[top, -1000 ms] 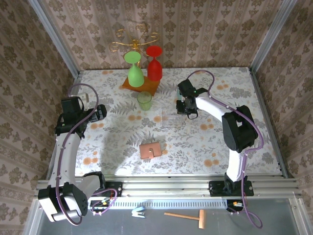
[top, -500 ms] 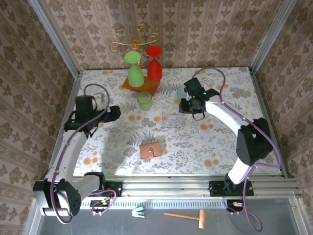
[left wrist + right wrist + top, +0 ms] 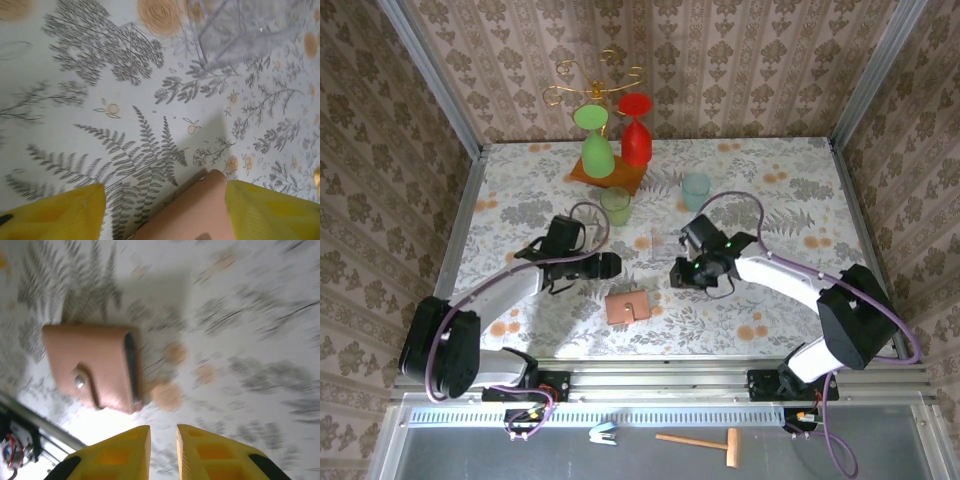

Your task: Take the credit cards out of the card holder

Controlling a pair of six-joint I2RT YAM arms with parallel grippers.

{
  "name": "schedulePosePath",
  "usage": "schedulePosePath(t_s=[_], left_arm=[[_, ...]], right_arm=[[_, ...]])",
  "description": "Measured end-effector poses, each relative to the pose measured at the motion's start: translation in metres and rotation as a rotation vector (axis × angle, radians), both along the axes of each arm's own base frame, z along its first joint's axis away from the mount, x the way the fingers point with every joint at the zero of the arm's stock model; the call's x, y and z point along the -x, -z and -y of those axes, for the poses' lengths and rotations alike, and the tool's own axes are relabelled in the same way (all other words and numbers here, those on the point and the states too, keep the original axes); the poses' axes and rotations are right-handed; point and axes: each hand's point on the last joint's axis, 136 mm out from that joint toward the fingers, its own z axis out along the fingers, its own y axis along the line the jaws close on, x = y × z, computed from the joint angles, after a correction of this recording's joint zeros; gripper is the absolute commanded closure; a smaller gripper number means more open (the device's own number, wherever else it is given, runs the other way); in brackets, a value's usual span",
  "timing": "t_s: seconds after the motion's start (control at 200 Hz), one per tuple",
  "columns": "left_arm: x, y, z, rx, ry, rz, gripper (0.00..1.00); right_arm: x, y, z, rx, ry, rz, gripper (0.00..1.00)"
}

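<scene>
We see the tan card holder [image 3: 627, 307] lying closed on the floral worktop [image 3: 770, 180], near its front edge. The left gripper [image 3: 164, 192] holds its jaws wide apart, with the holder lying below and just ahead of them. The right gripper [image 3: 163, 430] has its jaws almost together and empty.

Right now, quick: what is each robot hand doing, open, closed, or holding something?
Left hand: open, holding nothing.
Right hand: nearly closed, holding nothing.

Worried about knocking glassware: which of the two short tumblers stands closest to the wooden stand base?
The green tumbler, just in front of the wooden base. The pale blue tumbler stands apart from it, further right.
</scene>
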Motion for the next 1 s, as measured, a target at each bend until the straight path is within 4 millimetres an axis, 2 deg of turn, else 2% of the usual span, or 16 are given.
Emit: schedulePosePath(t_s=[0.17, 0.34, 0.58, 0.855, 1.0], left_arm=[[0.004, 0.013, 0.011, 0.046, 0.017, -0.063, 0.53], [0.012, 0.019, 0.015, 0.082, 0.024, -0.098, 0.59], [0.026, 0.030, 0.013, 0.093, 0.028, -0.144, 0.61], [0.042, 0.046, 0.006, 0.080, 0.017, -0.198, 0.61], [0.045, 0.045, 0.004, 0.089, 0.005, -0.201, 0.60]], right_arm=[[0.027, -0.001, -0.045, -0.072, -0.068, -0.002, 0.86], [0.050, 0.018, -0.066, -0.080, -0.096, -0.048, 0.87], [0.065, 0.045, -0.073, -0.057, -0.094, -0.102, 0.88], [0.057, 0.057, -0.071, -0.038, -0.053, -0.108, 0.89], [0.046, 0.062, -0.066, -0.030, -0.021, -0.117, 0.89]])
